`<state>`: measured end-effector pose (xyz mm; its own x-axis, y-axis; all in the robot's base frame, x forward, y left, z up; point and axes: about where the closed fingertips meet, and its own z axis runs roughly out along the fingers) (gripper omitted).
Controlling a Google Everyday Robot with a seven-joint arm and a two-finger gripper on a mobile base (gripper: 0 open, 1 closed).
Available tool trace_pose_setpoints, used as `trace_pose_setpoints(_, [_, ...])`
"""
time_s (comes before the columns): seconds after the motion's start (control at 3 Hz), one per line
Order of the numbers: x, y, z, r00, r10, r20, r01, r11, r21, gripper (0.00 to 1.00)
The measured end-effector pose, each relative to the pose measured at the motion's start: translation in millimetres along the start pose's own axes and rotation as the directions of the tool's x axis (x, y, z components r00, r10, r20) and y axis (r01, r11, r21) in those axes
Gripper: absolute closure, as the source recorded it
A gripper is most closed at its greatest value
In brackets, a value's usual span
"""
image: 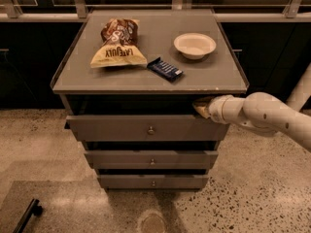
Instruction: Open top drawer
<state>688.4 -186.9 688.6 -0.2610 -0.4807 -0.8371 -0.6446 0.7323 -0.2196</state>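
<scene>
The top drawer [112, 128] is the widest of three grey drawers, with a small round metal knob [150, 129] at its centre. It stands pulled out a little, with a dark gap above its front panel. My gripper [200, 106] comes in from the right on a white arm and sits at the drawer's upper right corner, just above the panel's top edge and under the cabinet top.
The cabinet top [214, 79] carries a chip bag [117, 45], a dark snack bar [165, 69] and a white bowl [195, 45]. The middle drawer [151, 159] and the bottom drawer [153, 181] sit below. The floor is speckled; a black object [28, 214] lies at the lower left.
</scene>
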Motion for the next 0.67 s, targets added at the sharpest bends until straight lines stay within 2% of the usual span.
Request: trace_pose_setpoints(0.67, [16.5, 11.0, 1.4, 0.992, -0.037, -0.117, 0.027, 0.996, -0.085, 1.0])
